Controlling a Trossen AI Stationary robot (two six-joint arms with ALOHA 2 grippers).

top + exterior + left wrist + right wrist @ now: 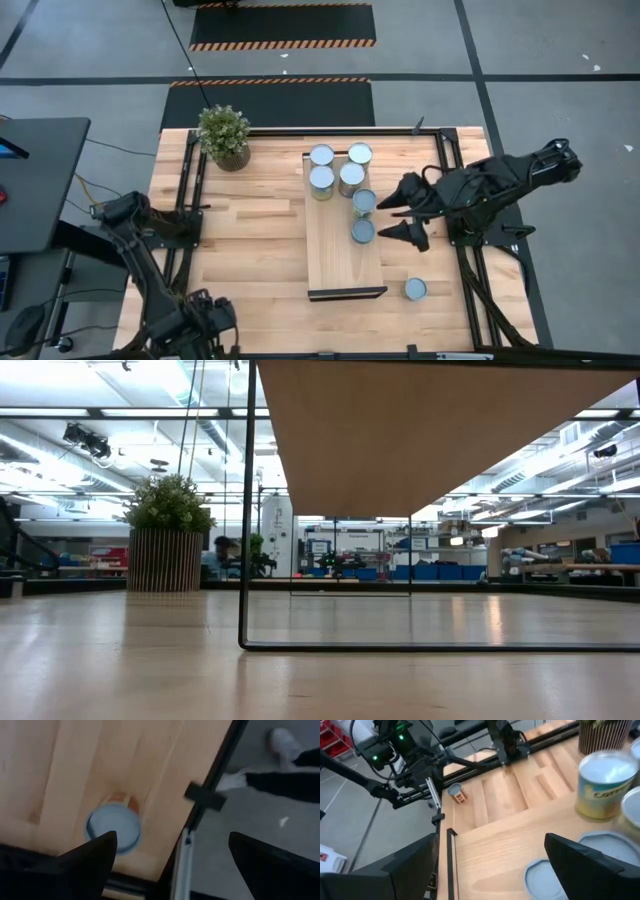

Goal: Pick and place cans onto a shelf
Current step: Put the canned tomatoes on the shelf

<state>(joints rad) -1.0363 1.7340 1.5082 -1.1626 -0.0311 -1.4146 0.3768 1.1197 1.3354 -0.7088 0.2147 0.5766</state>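
The shelf [340,255] is a light-wood plank raised over the middle of the table. Several cans stand on it: a cluster at its far end [337,167] and two along its right edge [364,201] [363,231]. One can [415,289] stands on the table to the right of the shelf's near end. Another can [114,827] stands on the table by the near left edge, under my left gripper [172,840], which is open. My right gripper [386,220] is open just right of the two edge cans and holds nothing.
A potted plant [224,136] stands at the table's far left. Black frame rails [186,200] run along the table's left and right sides. The low view shows the shelf's underside [430,430] and its thin black leg frame [243,560]. Bare wood lies left of the shelf.
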